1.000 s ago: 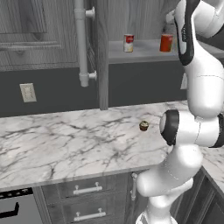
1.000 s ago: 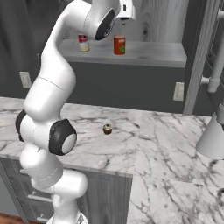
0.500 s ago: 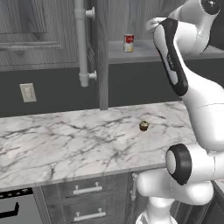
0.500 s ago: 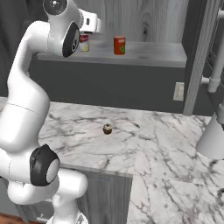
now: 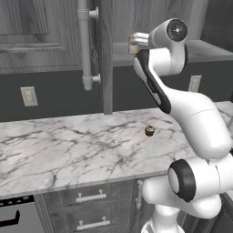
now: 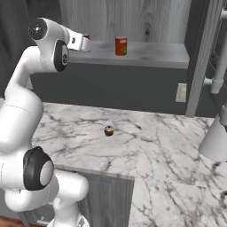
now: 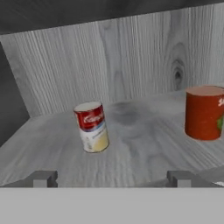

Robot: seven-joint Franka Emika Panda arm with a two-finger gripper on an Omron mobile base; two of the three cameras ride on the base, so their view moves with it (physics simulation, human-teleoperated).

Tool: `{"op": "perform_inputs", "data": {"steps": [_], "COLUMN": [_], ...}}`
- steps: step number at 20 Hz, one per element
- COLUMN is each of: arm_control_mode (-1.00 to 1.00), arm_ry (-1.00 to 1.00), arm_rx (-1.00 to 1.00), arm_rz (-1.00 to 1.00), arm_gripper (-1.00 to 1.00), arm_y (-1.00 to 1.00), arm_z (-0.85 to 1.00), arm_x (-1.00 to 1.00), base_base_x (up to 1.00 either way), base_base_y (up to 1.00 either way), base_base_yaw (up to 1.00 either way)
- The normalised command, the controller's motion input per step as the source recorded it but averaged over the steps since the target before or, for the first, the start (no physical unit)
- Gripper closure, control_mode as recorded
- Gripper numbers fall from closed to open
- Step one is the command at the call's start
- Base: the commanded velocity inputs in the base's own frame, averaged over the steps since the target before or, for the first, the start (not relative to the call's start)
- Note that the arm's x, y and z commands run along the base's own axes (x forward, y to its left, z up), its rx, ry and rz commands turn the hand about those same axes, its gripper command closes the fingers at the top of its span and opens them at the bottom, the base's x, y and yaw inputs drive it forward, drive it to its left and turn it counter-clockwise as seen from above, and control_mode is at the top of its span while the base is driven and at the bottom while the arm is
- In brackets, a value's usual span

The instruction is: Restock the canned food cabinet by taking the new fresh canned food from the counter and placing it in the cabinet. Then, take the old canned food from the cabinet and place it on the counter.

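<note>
Old can point(image 7: 92, 127): standing on the shelf point(image 7: 144, 153) straight ahead of the gripper point(image 7: 112, 179), slightly toward the left finger, apart from both tips.
Gripper: fingers are sitting wide apart with nothing between them; wrist is hanging at the shelf edge.
New can point(image 7: 204, 112): already sitting on the same shelf, off to the gripper's right, well apart from the old can.
Cabinet point(image 5: 150, 27): holding just those two cans, door point(image 5: 102, 54) standing open.
Risk: coming in off-centre, a fingertip is likely tipping the old can over or pushing it toward the back wall.
Risk 2: drifting right means knocking the new can.
Counter point(image 5: 68, 145): carrying a small brown lump point(image 5: 149, 131), below the gripper.
</note>
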Motion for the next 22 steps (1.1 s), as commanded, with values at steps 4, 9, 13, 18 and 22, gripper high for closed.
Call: {"op": "perform_inputs", "data": {"steps": [4, 9, 13, 18, 22], "arm_control_mode": [-1.0, -1.0, -1.0, -1.0, -1.0], "arm_ry": [0.1, 0.19, 0.14, 0.03, 0.0], "arm_rx": [-0.07, -0.03, 0.0, 0.0, 0.0], "arm_rz": [0.0, 0.01, 0.0, 0.0, 0.0], "arm_gripper": [-1.0, -1.0, -1.0, -1.0, -1.0], "arm_y": [0.08, 0.02, 0.0, 0.0, 0.04], "arm_z": [-0.03, 0.0, 0.0, -0.04, -0.18], "arm_x": [0.47, 0.58, 0.39, 0.21, 0.24], "base_base_x": [0.0, 0.0, 0.0, 0.0, 0.0], "base_base_y": [0.0, 0.0, 0.0, 0.0, 0.0], "base_base_yaw": [0.0, 0.0, 0.0, 0.0, 0.0]}}
